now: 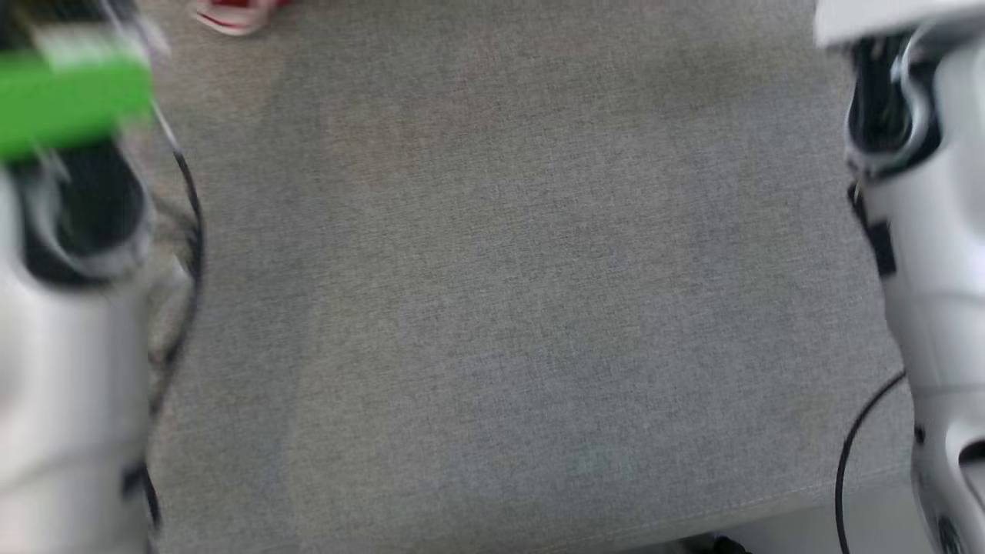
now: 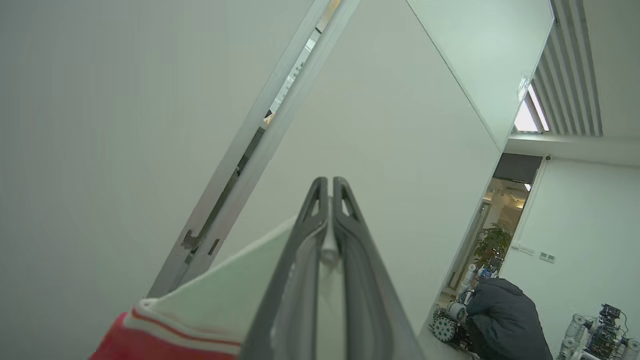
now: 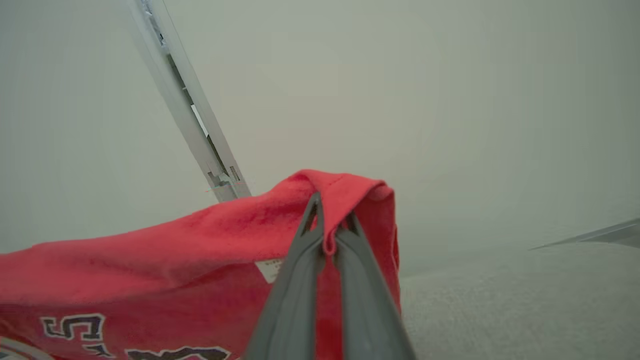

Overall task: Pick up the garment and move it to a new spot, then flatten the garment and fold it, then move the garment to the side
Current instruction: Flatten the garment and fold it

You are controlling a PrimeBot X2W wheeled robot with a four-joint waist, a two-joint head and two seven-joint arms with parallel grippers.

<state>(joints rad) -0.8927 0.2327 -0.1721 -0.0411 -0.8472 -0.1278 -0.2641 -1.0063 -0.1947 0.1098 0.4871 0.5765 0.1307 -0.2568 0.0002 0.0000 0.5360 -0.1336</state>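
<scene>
The red garment (image 3: 150, 260) (image 2: 215, 300), dark lettering low down, hangs from a fold clenched in the right jaws. The left wrist view adds its pale part and red-and-white trim, gripped in the left jaws. Right of the right jaws the grey counter (image 3: 525, 300) stretches flat; the blurred head view shows its broad middle.

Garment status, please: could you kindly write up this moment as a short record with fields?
garment: red, dark lettering, pale part with red stripes; held up, gripped at two places
left gripper: jaws shut on the pale part
right gripper: jaws shut on a red edge
surface: grey cloth
head view: blurred
</scene>
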